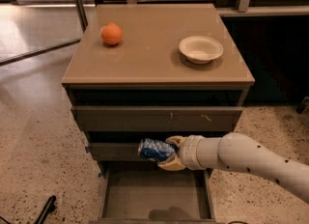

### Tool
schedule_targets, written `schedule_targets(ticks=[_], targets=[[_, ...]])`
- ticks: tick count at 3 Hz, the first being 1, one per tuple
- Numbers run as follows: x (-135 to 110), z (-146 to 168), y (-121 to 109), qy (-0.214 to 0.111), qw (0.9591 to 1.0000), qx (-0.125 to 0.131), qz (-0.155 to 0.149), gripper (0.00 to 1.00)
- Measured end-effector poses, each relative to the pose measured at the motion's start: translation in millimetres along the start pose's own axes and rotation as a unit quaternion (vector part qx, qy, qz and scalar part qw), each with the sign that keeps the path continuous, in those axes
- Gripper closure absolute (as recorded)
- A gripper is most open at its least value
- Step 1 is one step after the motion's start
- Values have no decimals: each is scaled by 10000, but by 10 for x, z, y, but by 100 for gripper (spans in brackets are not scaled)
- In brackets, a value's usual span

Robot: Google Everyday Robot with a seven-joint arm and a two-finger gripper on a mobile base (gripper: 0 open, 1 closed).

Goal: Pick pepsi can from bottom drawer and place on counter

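My gripper [166, 153] reaches in from the right on a white arm and is shut on the pepsi can [154, 149], a dark-blue can with light markings held on its side. The can hangs in front of the middle drawer's front, above the open bottom drawer [154, 200], whose grey inside shows nothing in it. The tan counter [149, 54] lies well above the gripper.
An orange [111, 34] sits at the counter's back left and a white bowl [201, 49] at its right. The top drawer [157, 118] is slightly open. A speckled floor surrounds the cabinet; a metal pole [77, 1] stands at the back left.
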State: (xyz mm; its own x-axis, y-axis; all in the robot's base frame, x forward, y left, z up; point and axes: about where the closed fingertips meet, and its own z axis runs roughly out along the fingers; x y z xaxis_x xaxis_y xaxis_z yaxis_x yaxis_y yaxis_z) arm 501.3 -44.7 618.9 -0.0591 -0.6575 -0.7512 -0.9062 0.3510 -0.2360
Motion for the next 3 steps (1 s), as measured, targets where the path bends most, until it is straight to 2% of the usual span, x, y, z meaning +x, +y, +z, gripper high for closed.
schedule_targets(ticks=[1,2,3], targets=[[-669,-365,-105,-207,9976,248,-613,100],[-1311,-589,-158,-454,9913,342,-1184,100],[-1834,-744,-229,-635,9838,434,-1620,100]])
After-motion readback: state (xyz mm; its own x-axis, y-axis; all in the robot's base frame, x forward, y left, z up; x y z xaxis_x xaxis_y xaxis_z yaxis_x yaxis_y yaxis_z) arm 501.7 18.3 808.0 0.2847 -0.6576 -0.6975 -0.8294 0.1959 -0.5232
